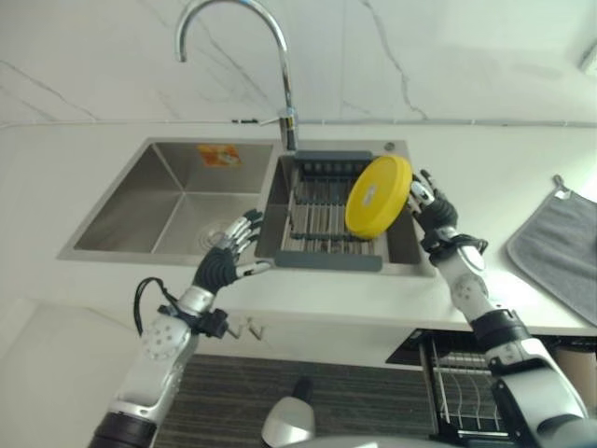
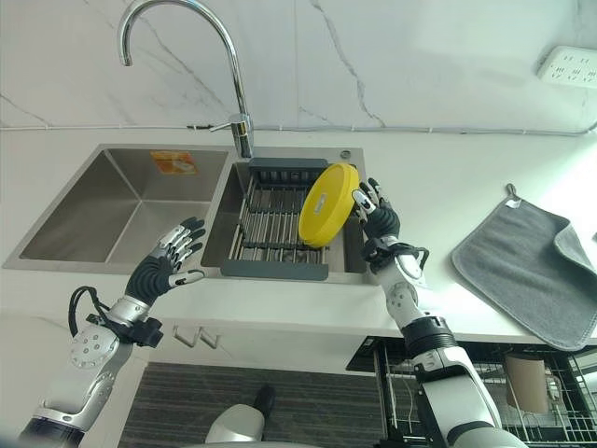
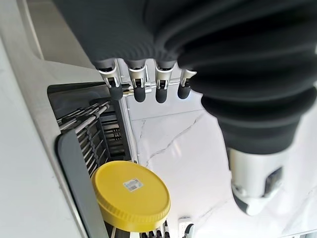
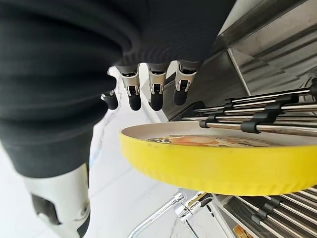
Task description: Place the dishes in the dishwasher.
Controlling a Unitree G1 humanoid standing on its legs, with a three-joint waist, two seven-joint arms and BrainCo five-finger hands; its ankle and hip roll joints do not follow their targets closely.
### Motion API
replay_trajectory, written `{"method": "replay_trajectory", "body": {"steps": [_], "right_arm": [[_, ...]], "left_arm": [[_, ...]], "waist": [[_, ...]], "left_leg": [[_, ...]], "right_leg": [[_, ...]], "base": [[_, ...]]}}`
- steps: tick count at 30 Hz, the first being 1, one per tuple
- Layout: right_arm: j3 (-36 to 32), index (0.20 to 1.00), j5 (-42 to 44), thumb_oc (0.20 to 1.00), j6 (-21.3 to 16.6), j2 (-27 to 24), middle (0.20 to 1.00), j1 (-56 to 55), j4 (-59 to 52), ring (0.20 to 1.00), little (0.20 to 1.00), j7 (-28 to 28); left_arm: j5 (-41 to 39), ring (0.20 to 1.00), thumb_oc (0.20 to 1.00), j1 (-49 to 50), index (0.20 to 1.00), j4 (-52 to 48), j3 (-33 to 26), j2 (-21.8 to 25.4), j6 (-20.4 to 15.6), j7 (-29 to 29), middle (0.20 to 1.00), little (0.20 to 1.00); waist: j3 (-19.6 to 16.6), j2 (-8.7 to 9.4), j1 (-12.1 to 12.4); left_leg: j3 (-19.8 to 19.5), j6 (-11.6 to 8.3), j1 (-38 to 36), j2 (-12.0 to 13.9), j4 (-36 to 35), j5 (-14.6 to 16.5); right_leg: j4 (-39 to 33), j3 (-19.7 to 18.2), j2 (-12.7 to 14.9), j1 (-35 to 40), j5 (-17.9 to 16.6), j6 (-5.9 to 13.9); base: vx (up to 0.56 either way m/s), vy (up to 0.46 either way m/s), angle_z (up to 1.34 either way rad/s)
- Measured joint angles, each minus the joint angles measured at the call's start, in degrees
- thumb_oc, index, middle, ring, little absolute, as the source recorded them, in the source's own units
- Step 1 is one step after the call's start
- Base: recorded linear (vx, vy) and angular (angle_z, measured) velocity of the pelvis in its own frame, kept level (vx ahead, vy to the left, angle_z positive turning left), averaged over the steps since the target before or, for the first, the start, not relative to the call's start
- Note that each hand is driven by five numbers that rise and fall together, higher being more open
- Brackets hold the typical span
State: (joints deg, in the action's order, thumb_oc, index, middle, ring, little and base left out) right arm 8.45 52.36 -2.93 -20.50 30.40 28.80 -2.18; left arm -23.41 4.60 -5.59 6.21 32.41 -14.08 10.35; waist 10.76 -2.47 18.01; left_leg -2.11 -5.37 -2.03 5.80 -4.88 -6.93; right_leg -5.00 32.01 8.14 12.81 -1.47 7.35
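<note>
A robot at a kitchen sink (image 1: 177, 201) with a yellow plate (image 1: 378, 196) standing on edge in a drying rack (image 1: 322, 219).

The plate is at centre frame, tilted, leaning in the right basin's rack. The right hand (image 1: 431, 213) is just right of it, fingers straight and spread beside its rim. The left hand (image 1: 227, 259), fingers spread and relaxed, hovers lower left over the sink's front edge. A grey towel (image 2: 527, 261) lies at far right.

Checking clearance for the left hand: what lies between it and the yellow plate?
In the left eye view, the grey drying rack separates left hand from round yellow plate.
</note>
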Motion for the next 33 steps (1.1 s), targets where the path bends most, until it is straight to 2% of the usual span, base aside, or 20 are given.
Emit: {"method": "replay_trajectory", "body": {"steps": [14, 19, 33], "right_arm": [[0.2, 1.0, -1.7, 1.0, 0.0, 2.2, 1.0, 0.0, 0.1, 1.0, 1.0, 1.1], [0.2, 1.0, -1.7, 1.0, 0.0, 2.2, 1.0, 0.0, 0.1, 1.0, 1.0, 1.4], [2.3, 1.0, -3.1, 1.0, 0.0, 2.3, 1.0, 0.1, 0.1, 1.0, 1.0, 2.2]], "left_arm": [[1.5, 1.0, 1.0, 0.0, 1.0, 0.0, 0.1, 0.0, 0.0, 0.1, 1.0, 1.0], [2.1, 1.0, 1.0, 0.0, 1.0, 0.0, 0.1, 0.0, -0.1, 0.4, 1.0, 1.0], [2.1, 1.0, 1.0, 0.0, 1.0, 0.0, 0.1, 0.0, -0.7, 0.6, 1.0, 1.0]], "waist": [[0.1, -0.05, 0.4], [0.5, -0.61, 0.5], [1.0, -0.5, 1.2]], "left_leg": [[-0.4, -0.02, 0.1, -0.1, 0.0, 0.0], [-0.4, -0.02, 0.1, -0.1, 0.0, 0.0], [-0.5, -0.03, 0.1, -0.1, 0.0, 0.0]], "right_leg": [[0.0, 0.4, 0.0, 0.1, 0.2, 0.07], [0.0, 0.4, 0.0, 0.1, 0.2, 0.07], [0.0, 0.5, 0.0, 0.2, 0.3, 0.08]], "base": [[0.0, 0.0, 0.0], [0.0, 0.0, 0.0], [0.0, 0.0, 0.0]]}}
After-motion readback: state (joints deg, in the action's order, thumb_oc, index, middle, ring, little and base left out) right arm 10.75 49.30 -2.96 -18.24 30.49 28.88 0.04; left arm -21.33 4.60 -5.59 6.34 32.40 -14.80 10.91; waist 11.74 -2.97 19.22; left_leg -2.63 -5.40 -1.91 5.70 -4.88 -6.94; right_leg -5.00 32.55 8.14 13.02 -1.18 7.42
